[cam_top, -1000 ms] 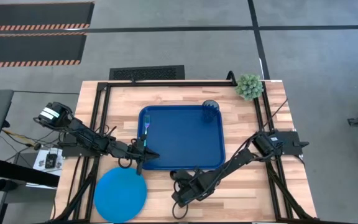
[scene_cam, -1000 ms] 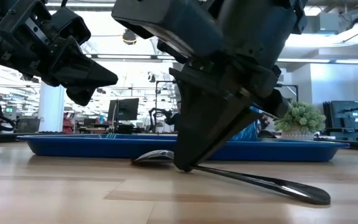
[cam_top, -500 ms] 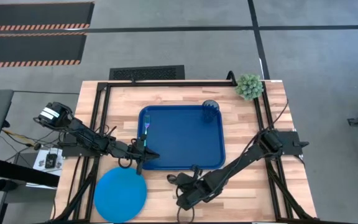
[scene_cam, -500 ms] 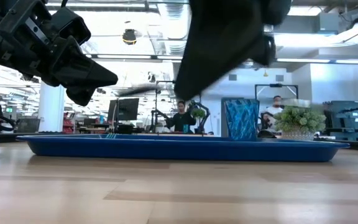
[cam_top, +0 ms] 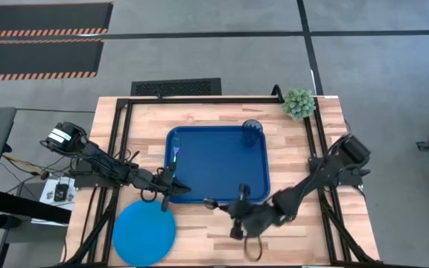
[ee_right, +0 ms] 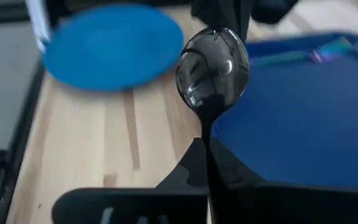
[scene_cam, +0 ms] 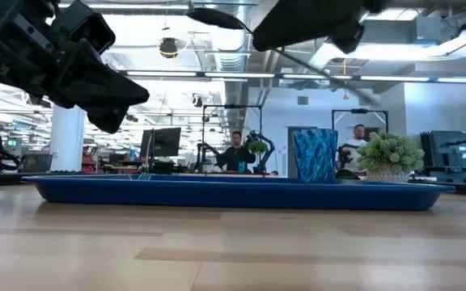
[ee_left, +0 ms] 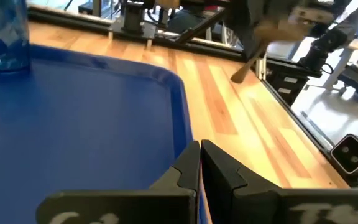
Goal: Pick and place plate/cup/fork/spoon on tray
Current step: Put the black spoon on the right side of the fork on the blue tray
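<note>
The dark spoon [ee_right: 213,67] is in my right gripper [ee_right: 205,146], above the table at the tray's near edge; both also show in the high view, the spoon [cam_top: 210,202] and the gripper [cam_top: 228,207]. The dark-blue tray [cam_top: 218,179] holds the cup [cam_top: 252,132], upright at its far right corner, and the teal fork [cam_top: 176,152], lying by its left rim. The bright-blue plate [cam_top: 144,232] lies flat on the table at the near left. My left gripper [ee_left: 200,155] is shut and empty, above the tray's near left corner [cam_top: 171,187]. My right gripper pinches the spoon's handle just behind the bowl [ee_right: 204,127] between its two fingers. The fingers lie along the handle, and the bowl sticks out ahead of them toward the table's left. The spoon is lifted clear, well above the table [scene_cam: 215,16].
A small green potted plant [cam_top: 299,103] stands at the table's far right corner. Black frame rails [cam_top: 121,141] run along the table's left, far and right sides. Bare wood [cam_top: 199,238] lies between the plate and my right arm.
My right gripper has risen from the table with the spoon and gone toward the right and the tray's near edge. The spoon, which lay on the wood with its handle end down, now hangs clear and high.
</note>
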